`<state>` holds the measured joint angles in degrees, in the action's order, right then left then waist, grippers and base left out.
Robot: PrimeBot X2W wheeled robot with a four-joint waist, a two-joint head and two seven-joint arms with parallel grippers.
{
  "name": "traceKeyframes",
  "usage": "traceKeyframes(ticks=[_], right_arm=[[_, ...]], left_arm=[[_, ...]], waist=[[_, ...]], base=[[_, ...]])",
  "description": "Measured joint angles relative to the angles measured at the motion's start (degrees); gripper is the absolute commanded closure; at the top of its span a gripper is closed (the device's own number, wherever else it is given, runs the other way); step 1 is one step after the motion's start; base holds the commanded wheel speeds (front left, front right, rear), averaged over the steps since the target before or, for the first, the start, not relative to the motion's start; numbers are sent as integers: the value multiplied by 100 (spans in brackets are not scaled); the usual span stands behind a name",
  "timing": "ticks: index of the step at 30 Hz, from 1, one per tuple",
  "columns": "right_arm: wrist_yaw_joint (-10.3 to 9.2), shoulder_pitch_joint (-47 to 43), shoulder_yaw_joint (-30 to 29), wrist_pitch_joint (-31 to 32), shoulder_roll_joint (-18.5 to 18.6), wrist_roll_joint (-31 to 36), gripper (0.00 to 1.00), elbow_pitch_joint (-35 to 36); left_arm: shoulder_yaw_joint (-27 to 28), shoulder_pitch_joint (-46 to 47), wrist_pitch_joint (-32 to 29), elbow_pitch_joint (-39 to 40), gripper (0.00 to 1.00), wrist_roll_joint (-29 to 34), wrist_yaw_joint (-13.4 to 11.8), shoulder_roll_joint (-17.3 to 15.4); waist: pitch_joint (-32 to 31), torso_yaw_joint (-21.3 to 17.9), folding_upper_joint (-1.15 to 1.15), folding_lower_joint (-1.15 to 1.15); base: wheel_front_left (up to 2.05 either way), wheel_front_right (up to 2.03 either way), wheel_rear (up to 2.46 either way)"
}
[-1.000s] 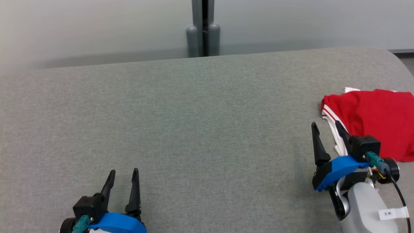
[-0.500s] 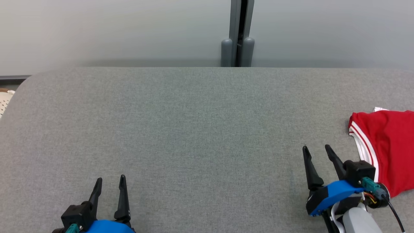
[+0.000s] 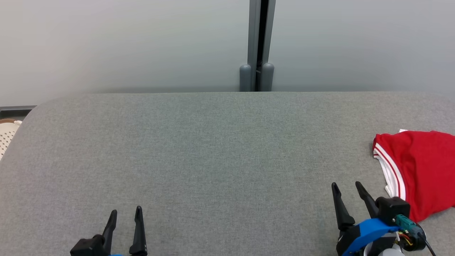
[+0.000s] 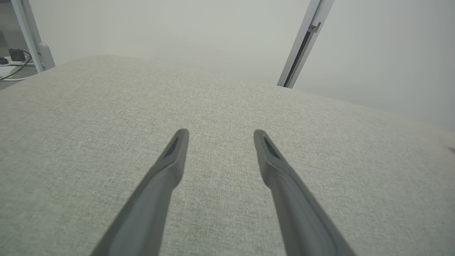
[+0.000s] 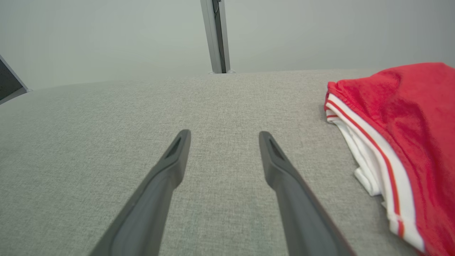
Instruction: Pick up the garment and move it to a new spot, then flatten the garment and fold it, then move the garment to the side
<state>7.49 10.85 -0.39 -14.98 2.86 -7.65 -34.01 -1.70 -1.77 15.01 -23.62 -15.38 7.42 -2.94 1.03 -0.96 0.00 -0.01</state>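
Observation:
The garment [image 3: 419, 167] is a red piece with white and red striped trim, folded into a compact bundle at the right edge of the grey padded table [image 3: 213, 149]. In the right wrist view the garment [image 5: 398, 124] lies to the right of my fingers. My right gripper [image 3: 345, 184] stands open just left of the garment's near corner, apart from it, nothing between its fingers. My left gripper [image 3: 126, 212] is open over bare cloth at the lower left. The left gripper [image 4: 220, 132] and the right gripper [image 5: 224, 133] each show spread fingers over the table surface.
A pale wall with a grey vertical post [image 3: 256, 46] rises behind the table's far edge. The table's rounded left corner [image 3: 35, 108] drops off toward the floor, where a pale perforated object [image 3: 6, 135] sits. Cables and a plug [image 4: 14, 58] lie beyond the table.
The head view has swung and tilted, so the wall post and table edge sit differently. Both grippers have drawn back toward the bottom edge; the right one is now clear of the garment.

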Motion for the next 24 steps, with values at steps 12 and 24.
traceKeyframes(ticks=[12, 24], right_arm=[[0, -212, -59, 204, -30, -421, 100, -203], [0, -229, -122, 488, -30, -1726, 100, 179]], left_arm=[[-43, -146, -148, -213, 100, -435, 0, 11], [108, -49, -485, -30, 100, -1602, 0, 12]], waist=[[-34, -7, 0, 0], [-38, 3, 0, 0]], base=[[0, 0, 0], [0, 0, 0]])
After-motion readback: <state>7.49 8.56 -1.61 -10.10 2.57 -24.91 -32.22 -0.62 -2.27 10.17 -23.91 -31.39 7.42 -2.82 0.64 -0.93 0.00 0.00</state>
